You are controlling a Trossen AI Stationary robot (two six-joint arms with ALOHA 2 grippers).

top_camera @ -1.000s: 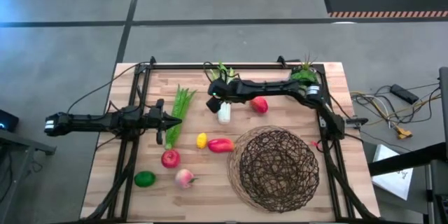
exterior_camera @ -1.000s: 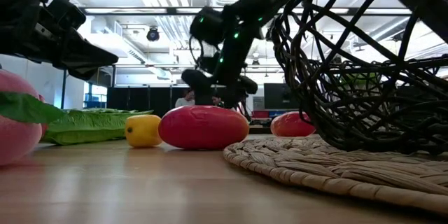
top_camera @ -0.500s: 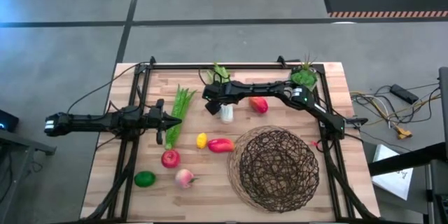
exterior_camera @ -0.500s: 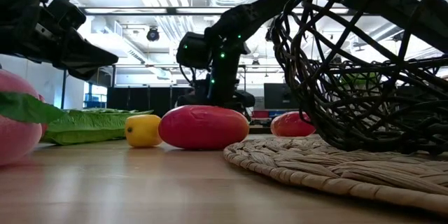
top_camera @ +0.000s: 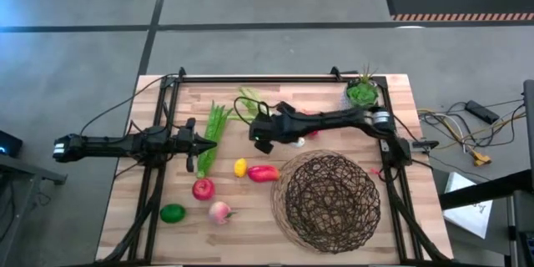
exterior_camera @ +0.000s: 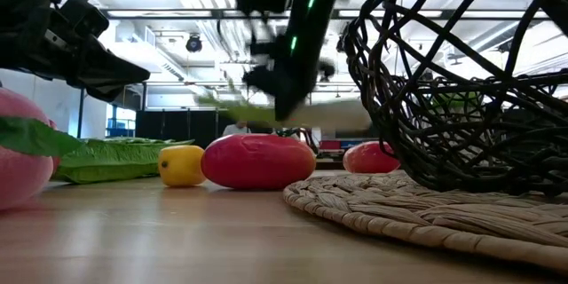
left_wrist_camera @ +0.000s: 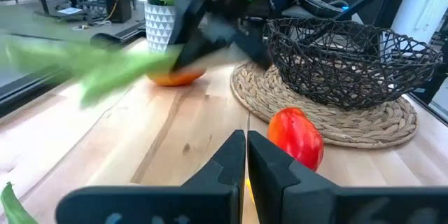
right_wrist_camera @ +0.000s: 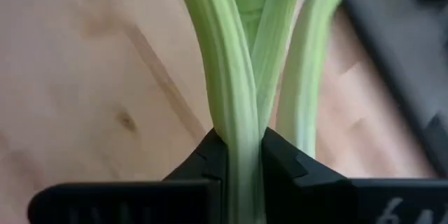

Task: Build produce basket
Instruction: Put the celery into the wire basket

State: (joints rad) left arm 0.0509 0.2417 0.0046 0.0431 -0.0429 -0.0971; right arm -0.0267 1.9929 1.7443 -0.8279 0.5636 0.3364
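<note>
Two arms are over the table (top_camera: 158, 209), and from above we see the right gripper (top_camera: 264, 133) reaching in just beside the basket (top_camera: 325, 198), on its far-left side, with the leafy green (top_camera: 249, 98) pinched in it, pale leaves trailing away from the basket. We spot the mango (top_camera: 310, 133) peeking from under that arm, near the basket. Left of the basket lie the pepper (top_camera: 263, 173) and the lemon (top_camera: 240, 167), then the apple (top_camera: 203, 188), the peach (top_camera: 219, 211) and the lime (top_camera: 173, 214) farther left. The bean bundle (top_camera: 214, 133) lies well left of the basket, right by the left gripper (top_camera: 193, 144). The potted plant (top_camera: 362, 93) stands beyond the basket at the far edge.

At table height we see the basket sitting on a woven mat (exterior_camera: 426, 217), with the pepper just left of it, the lemon beyond that, and the right gripper blurred above them.

Looking past the left wrist, we see its fingers (left_wrist_camera: 227, 164) pressed together on nothing, the pepper between them and the basket.

Looking past the right wrist, we see the fingers (right_wrist_camera: 210, 155) clamped on the green stalks.
</note>
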